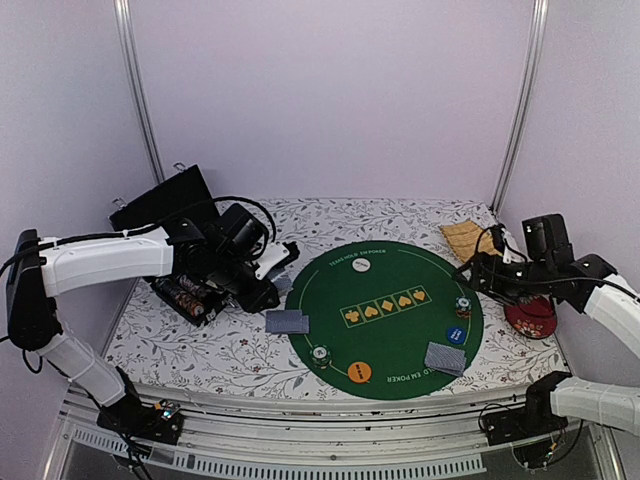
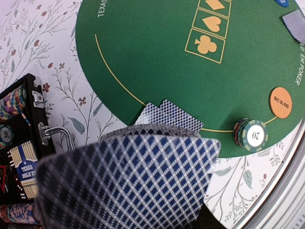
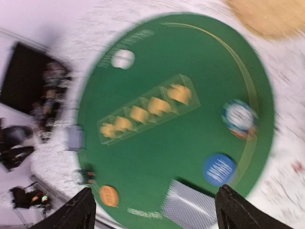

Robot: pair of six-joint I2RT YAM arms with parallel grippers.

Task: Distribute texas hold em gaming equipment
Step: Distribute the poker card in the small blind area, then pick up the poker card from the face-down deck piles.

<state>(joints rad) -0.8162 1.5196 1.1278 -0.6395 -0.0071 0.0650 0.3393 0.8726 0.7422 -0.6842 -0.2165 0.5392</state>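
So, the left gripper [image 1: 280, 262] is clamped on a deck of cards [image 2: 128, 186]. In the left wrist view the blue-checked backs fill the bottom of the shot, blurry and close, and I can't see the fingers themselves. From above, that gripper hangs just off the far-left rim of the green poker mat [image 1: 410, 268], next to the black chip case [image 1: 185, 292] that sits open by the tabletop's left edge. The right gripper [image 3: 156, 190] is released, with its fingers [image 3: 81, 212] spread wide and nothing between them, up over the mat's right side. On the mat there's a white disc [image 1: 361, 266] near the far rim and a card pair [image 1: 287, 321] overlapping the left rim. A chip stack [image 1: 320, 355] and the orange disc [image 1: 360, 372] sit at the near-left rim — that disc reads BIG BLIND in the left wrist view. The second card pair [image 1: 446, 357] lies face down at the near-right rim, with the blue disc [image 1: 455, 335] just beside it and the other chip stack [image 1: 462, 305] a bit farther back along the right rim. Off the mat, the red cushion [image 1: 528, 320] sits by the tabletop's right edge, partly behind the right arm, and the tan woven mat [image 1: 468, 238] is in the far right corner.
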